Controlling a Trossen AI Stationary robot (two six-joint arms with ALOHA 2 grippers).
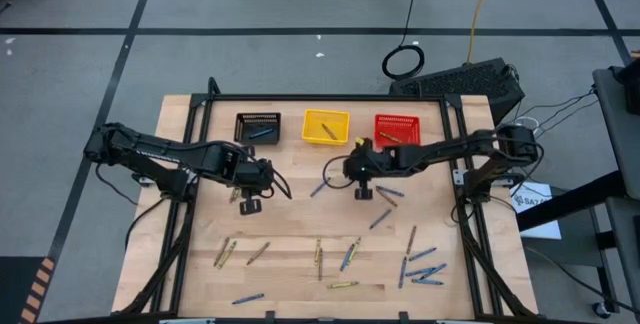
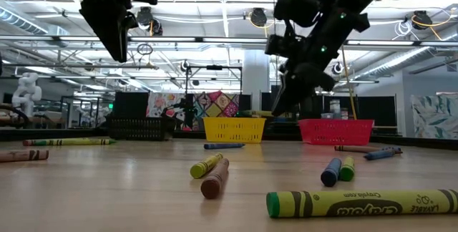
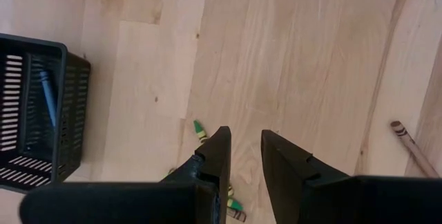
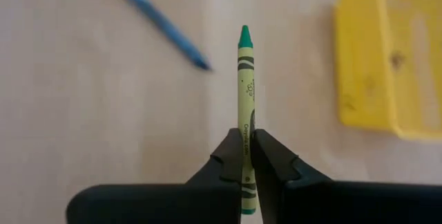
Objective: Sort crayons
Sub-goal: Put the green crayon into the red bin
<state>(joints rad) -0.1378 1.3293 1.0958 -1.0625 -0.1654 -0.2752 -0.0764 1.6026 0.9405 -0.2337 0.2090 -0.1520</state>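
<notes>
Clamped between my right gripper (image 4: 246, 156) fingers is a thin yellow-green wax crayon (image 4: 245, 79) with a green tip, pointing straight out ahead, above the wooden table (image 1: 300, 234) near the yellow mesh basket (image 4: 387, 58). Left gripper (image 3: 245, 151) hangs beside the black mesh basket (image 3: 38, 113), fingers apart and holding nothing, while other crayons (image 1: 330, 256) lie scattered across the table's front half.

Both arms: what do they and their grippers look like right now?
Two slim black jointed arms with black cables looped along them. The left gripper and right gripper each end in two matte black, wedge-shaped fingers. In the low view, small green lights glow on the right arm.
</notes>
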